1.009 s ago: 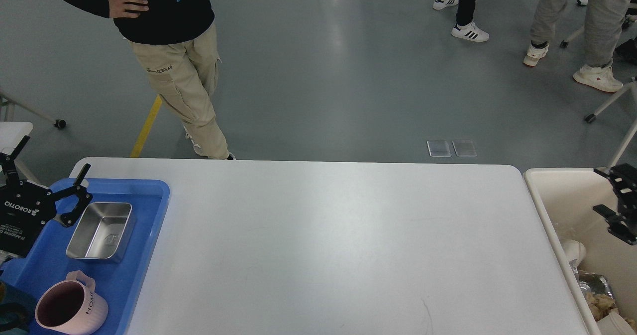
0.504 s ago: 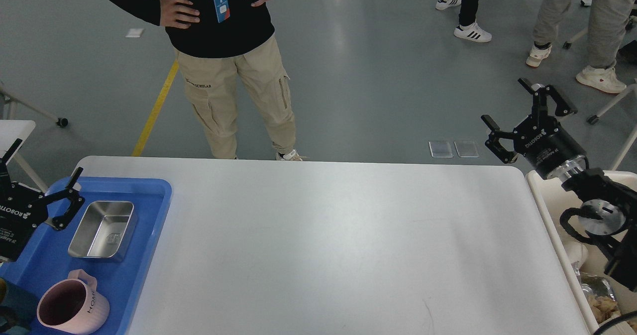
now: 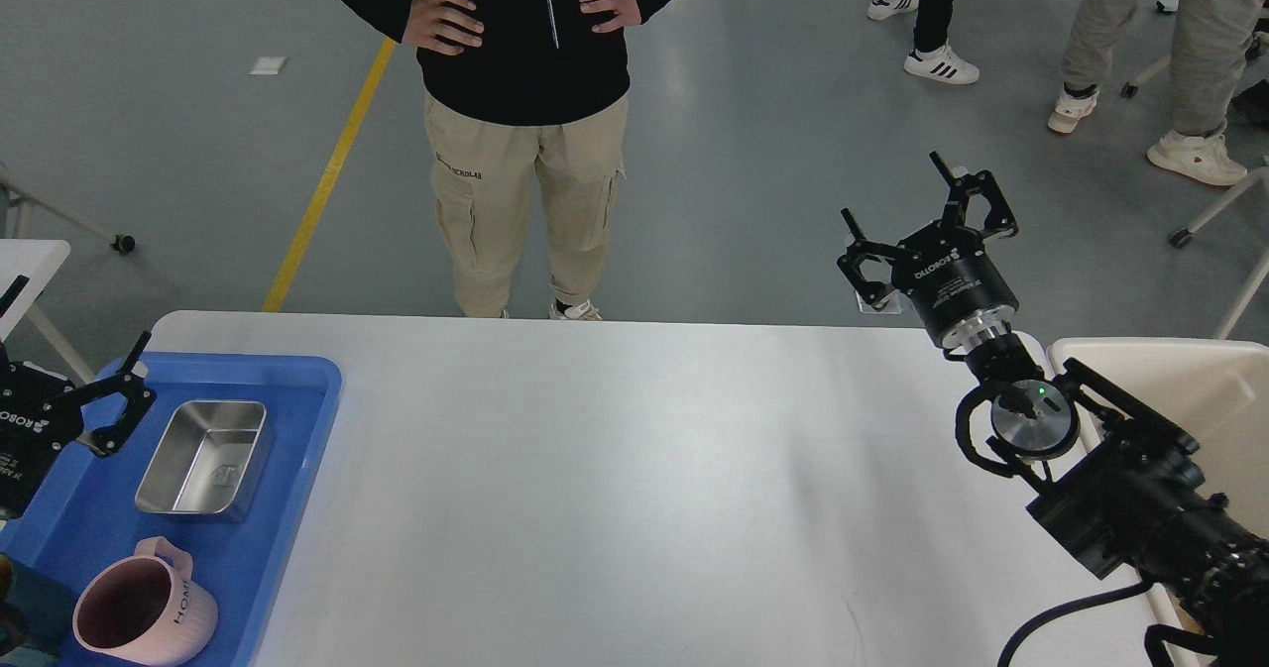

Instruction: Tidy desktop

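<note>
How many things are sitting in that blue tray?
3 clearly: a steel container in the blue tray's middle, and a pink mug and a dark teal mug at its near end. More may hide past the picture's left edge.

1. A robot lab or test hall: wide grey sealed floor (image 3: pixel 744 132) with a yellow line (image 3: pixel 327 166).
2. Staff (image 3: pixel 525 102) stand watching beyond the fingers, hands on hips.
3. Castered table legs (image 3: pixel 1205 216) stand at the edges.
</note>
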You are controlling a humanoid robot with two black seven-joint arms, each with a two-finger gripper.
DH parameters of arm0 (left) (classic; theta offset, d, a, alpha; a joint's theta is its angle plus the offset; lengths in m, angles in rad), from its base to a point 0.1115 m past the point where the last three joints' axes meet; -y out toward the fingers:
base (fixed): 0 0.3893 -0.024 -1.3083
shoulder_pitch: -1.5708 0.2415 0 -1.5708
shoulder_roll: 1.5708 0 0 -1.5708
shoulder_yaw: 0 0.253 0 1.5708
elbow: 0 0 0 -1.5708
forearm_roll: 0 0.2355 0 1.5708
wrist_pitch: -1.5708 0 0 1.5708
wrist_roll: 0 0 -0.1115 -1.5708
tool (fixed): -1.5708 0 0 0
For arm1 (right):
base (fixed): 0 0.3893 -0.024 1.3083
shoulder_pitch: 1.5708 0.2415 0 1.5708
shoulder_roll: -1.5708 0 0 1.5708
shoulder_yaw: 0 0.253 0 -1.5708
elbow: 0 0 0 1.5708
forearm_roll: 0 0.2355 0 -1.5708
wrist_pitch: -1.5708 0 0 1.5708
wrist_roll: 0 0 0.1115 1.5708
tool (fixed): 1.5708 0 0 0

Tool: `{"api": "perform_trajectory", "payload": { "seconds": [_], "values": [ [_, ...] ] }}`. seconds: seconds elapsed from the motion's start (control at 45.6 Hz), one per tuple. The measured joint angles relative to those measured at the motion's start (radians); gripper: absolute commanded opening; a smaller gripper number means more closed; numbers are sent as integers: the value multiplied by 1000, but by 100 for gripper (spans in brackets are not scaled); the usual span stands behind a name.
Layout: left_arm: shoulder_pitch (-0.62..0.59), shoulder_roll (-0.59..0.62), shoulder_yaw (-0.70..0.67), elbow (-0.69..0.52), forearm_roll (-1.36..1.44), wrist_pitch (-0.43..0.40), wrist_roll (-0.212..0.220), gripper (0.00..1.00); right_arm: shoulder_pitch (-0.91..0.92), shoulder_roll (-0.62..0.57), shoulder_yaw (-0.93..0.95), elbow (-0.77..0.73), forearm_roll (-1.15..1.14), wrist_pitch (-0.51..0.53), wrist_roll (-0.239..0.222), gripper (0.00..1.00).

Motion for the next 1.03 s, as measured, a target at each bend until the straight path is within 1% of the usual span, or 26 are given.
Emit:
{"api": "perform_trajectory", "payload": {
  "seconds": [0.088, 0.11, 0.197, 0.307, 0.526, 0.702, 0.855, 1.031],
  "values": [
    [-1, -1, 0, 2, 0, 4, 0, 97, -16, 31, 3, -1, 3, -12, -29, 100],
    [-2, -1, 0, 3, 0, 8, 0, 97, -25, 44, -1, -1, 3, -24, -47, 100],
    [-8, -2, 0, 10, -1, 12, 1, 97, -45, 63, -11, -1, -4, -41, -81, 100],
    [-40, -5, 0, 45, -3, 14, 1, 97, -68, 75, -27, -1, -8, -48, -104, 100],
    [-157, -30, 15, 176, -8, 10, 2, 97, -116, 88, -27, 0, 7, -60, -111, 100],
    [-242, -92, 22, 270, -9, 3, 4, 97, -149, 90, -16, 1, 34, -84, -113, 100],
    [-276, -133, 23, 310, -9, -4, 4, 97, -163, 90, -11, 1, 40, -100, -106, 100],
    [-284, -177, 23, 325, -9, -5, 4, 97, -170, 90, -9, -2, 40, -103, -100, 100]
  ]
}}
